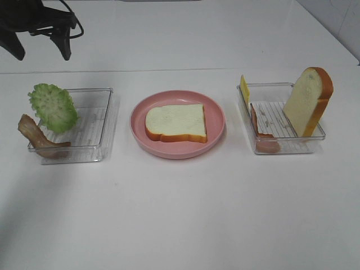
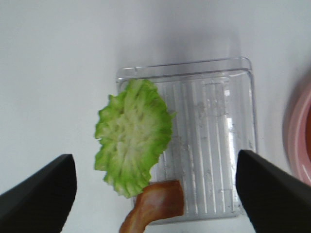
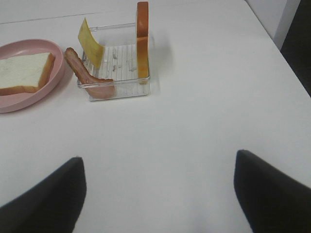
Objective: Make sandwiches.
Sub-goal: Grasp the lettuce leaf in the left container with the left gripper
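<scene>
No stacked sandwiches show, only loose parts. One white bread slice (image 1: 176, 122) lies flat on the pink plate (image 1: 215, 118) in the middle. Frilly green lettuce (image 1: 53, 107) (image 2: 133, 136) and a brown meat strip (image 1: 36, 139) (image 2: 155, 206) lean on the left clear tray (image 1: 93, 125). The right tray (image 1: 275, 114) holds an upright bread slice (image 1: 308, 101) (image 3: 142, 39), yellow cheese (image 1: 244, 88) (image 3: 91, 41) and a meat strip (image 1: 262, 134) (image 3: 85, 73). My left gripper (image 1: 42, 50) (image 2: 155, 194) hovers open behind the left tray. My right gripper (image 3: 155, 194) is open over bare table, near side of the right tray.
The white table's back edge runs just behind the trays. In the right wrist view the table's right edge (image 3: 272, 34) drops off beside the right tray. The pink plate's rim (image 2: 301, 131) sits close to the left tray's side.
</scene>
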`<state>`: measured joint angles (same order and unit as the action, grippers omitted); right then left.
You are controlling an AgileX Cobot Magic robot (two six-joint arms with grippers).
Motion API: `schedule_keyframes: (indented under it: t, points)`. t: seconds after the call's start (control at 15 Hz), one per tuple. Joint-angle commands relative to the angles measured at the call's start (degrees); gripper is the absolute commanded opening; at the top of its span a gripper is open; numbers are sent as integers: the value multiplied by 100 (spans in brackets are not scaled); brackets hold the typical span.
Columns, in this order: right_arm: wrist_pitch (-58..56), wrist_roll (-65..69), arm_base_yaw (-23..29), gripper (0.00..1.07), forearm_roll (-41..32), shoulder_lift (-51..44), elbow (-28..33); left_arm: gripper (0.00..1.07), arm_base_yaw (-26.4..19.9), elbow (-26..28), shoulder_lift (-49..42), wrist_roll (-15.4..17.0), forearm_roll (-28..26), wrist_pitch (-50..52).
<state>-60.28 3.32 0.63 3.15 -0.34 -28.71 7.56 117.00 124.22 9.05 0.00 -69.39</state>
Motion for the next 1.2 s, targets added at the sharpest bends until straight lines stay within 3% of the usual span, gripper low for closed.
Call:
schedule_keyframes:
  t: [0.07, 0.33, 0.47, 0.87, 1.0, 1.2]
  points:
    - [-6, -11, -29, 78, 11, -69, 17, 83, -258, -11, -40, 23, 0, -453]
    - [-6, -11, -29, 78, 11, -69, 17, 80, -384, -264, 97, 23, 63, -447]
    - [-6, -11, -29, 78, 11, -69, 17, 72, -361, -275, 338, 29, -52, -447]
    - [-6, -11, -29, 78, 11, -69, 17, 68, -361, -275, 957, 23, -493, -34]
    - [-6, -11, -29, 78, 11, -69, 17, 53, -355, -275, 968, 23, -476, 29]
    - [-6, -11, -29, 78, 11, -69, 17, 22, -355, -275, 968, 23, -470, 143]
